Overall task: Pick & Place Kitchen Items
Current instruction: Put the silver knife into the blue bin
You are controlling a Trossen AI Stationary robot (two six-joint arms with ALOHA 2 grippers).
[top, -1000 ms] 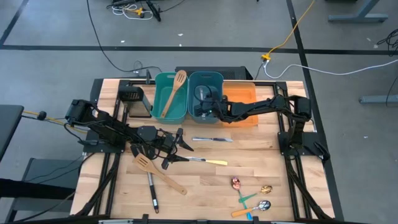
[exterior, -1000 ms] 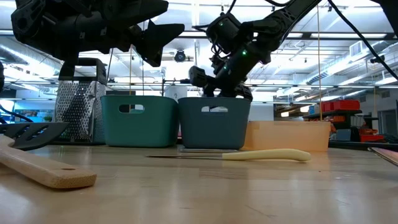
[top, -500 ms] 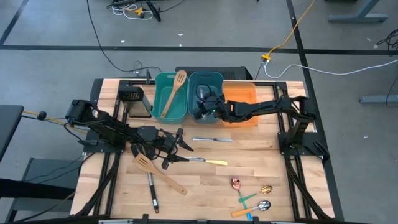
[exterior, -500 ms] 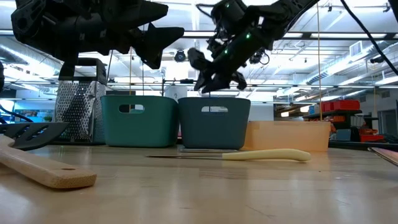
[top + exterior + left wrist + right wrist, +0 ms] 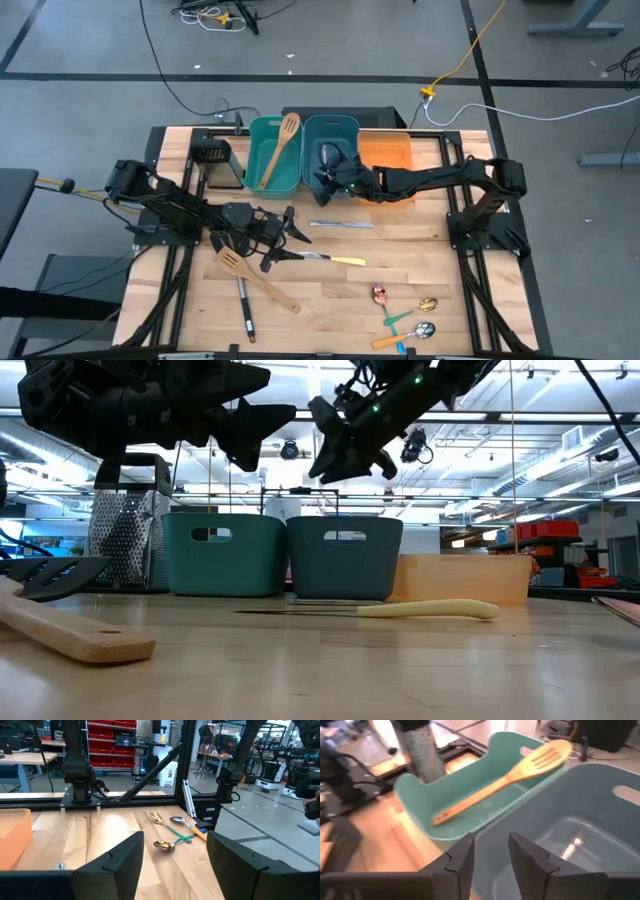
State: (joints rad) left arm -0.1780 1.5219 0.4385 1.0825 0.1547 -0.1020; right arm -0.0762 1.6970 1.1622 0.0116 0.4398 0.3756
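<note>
My right gripper (image 5: 325,178) (image 5: 348,448) hangs open and holds nothing above the blue-grey bin (image 5: 330,150) (image 5: 580,805), where a silver utensil (image 5: 571,846) lies on the floor. A wooden slotted spatula (image 5: 277,150) (image 5: 500,782) leans in the teal bin (image 5: 270,155). My left gripper (image 5: 284,238) (image 5: 175,865) hovers partly open over the yellow-handled knife (image 5: 325,259) (image 5: 400,609). A silver knife (image 5: 340,224), a second wooden spatula (image 5: 255,278), a black turner (image 5: 243,305) and three spoons (image 5: 405,312) (image 5: 167,844) lie flat on the table.
An orange bin (image 5: 385,152) stands right of the blue-grey one, and a metal box (image 5: 210,155) (image 5: 125,540) grater stands left of the teal bin. The bins line the table's far edge. Bare wood (image 5: 420,250) lies between the knives and the right arm's base.
My right gripper has risen from the mouth of the blue-grey bin to well above its rim, and its elbow has shifted toward the table's right. My left arm and the utensils on the table have kept still.
</note>
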